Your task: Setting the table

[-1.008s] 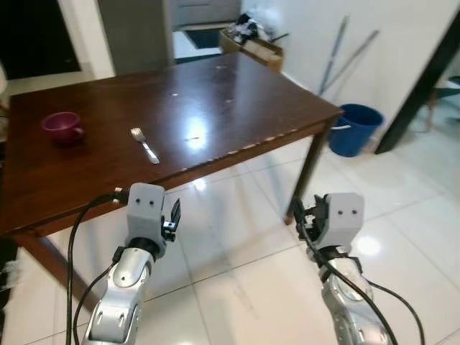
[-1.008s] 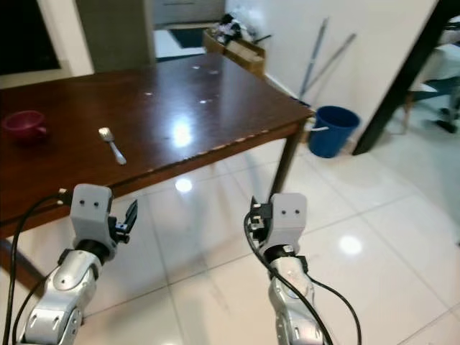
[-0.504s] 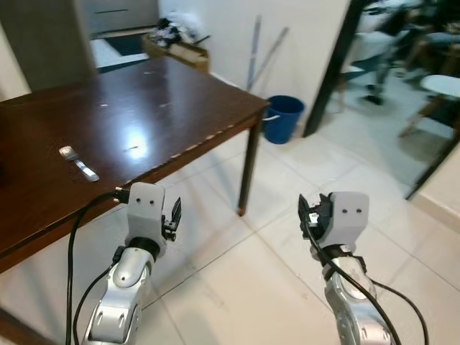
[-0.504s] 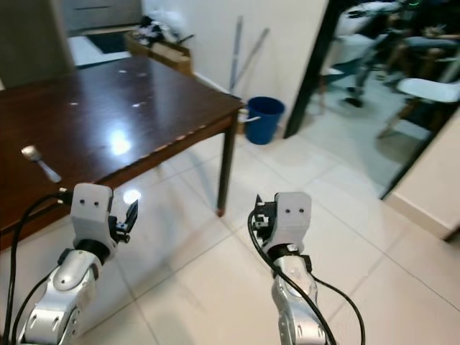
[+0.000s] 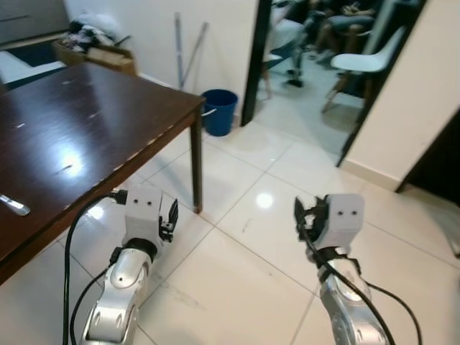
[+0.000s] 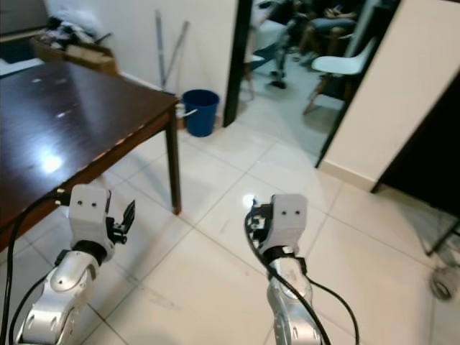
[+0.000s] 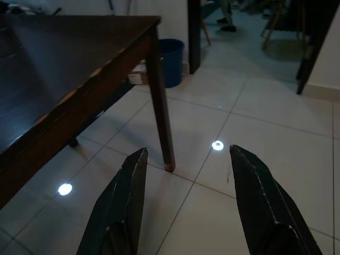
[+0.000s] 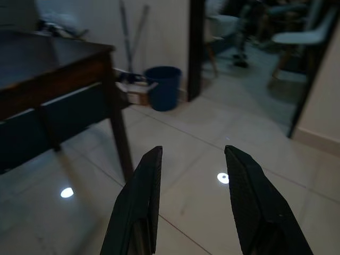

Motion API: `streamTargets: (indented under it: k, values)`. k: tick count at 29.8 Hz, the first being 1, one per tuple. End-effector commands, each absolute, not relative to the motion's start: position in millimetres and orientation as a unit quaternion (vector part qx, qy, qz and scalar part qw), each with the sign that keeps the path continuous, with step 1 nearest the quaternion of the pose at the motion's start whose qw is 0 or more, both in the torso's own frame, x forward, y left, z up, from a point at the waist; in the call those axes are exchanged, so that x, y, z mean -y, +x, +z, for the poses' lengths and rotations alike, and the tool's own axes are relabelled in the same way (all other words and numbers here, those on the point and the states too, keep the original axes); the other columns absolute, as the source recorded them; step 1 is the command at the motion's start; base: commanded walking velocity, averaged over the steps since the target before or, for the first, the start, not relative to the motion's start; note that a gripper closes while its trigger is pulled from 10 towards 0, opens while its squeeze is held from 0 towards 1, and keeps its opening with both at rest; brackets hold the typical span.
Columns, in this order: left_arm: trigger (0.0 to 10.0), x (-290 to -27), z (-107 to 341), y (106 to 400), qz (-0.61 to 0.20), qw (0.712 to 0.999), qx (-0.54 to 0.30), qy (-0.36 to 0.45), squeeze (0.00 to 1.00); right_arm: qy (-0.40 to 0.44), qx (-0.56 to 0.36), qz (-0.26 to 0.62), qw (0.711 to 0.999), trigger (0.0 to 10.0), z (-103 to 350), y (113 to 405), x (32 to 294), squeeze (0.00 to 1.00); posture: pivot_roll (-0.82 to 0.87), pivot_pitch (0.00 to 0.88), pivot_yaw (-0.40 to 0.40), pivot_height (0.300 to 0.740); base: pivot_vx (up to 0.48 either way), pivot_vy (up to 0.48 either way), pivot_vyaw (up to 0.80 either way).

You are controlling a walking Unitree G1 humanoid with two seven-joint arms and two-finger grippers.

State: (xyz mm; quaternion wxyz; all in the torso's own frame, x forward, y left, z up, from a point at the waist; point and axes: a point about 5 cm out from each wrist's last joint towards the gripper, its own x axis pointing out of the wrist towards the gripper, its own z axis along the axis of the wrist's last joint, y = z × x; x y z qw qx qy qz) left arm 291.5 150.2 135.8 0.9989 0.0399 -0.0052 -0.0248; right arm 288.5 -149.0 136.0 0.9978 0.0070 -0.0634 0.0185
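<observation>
1. While both silver arms hang out in front over the pale tiled floor (image 5: 237, 273), the left gripper (image 7: 186, 207) holds its two black fingers apart with nothing between them.
2. Likewise, the right gripper (image 8: 191, 207) has its jaws spread and empty.
3. At ten o'clock stands the dark brown wooden table (image 5: 86, 108), with a silver fork (image 5: 14, 205) lying near its edge at nine o'clock.
4. Beyond the table's corner leg, at twelve o'clock, sits a blue plastic bucket (image 5: 219, 108) by the doorway.
</observation>
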Motion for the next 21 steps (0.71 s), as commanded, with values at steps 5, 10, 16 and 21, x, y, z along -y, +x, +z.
streamTargets:
  k: [5, 10, 16, 21]
  values:
    - [10.0, -149.3, 132.0, 291.4, -0.027, 0.999, -0.003, 0.044, 0.0, 0.003, 0.053, 0.01, 0.999, 10.0, 131.3, 287.5, 153.3, 0.0, -0.05, 0.0, 0.069, 0.74, 0.0, 0.0, -0.8]
    - [10.0, -149.0, 132.2, 291.4, -0.028, 0.999, -0.002, 0.044, 0.0, 0.004, 0.053, 0.009, 0.999, 10.0, 131.5, 287.4, 153.4, 0.0, -0.05, 0.0, 0.07, 0.74, 0.0, 0.0, -0.8]
    - [10.0, -148.6, 132.4, 291.3, -0.029, 0.999, -0.002, 0.044, 0.0, 0.003, 0.053, 0.008, 0.999, 10.0, 131.4, 286.8, 153.9, 0.0, -0.05, 0.0, 0.071, 0.74, 0.0, 0.0, -0.8]
    - [10.0, -148.3, 132.3, 291.3, -0.03, 0.999, -0.002, 0.044, 0.0, 0.003, 0.053, 0.008, 0.999, 10.0, 131.2, 286.8, 154.4, 0.0, -0.05, 0.0, 0.07, 0.74, 0.0, 0.0, -0.8]
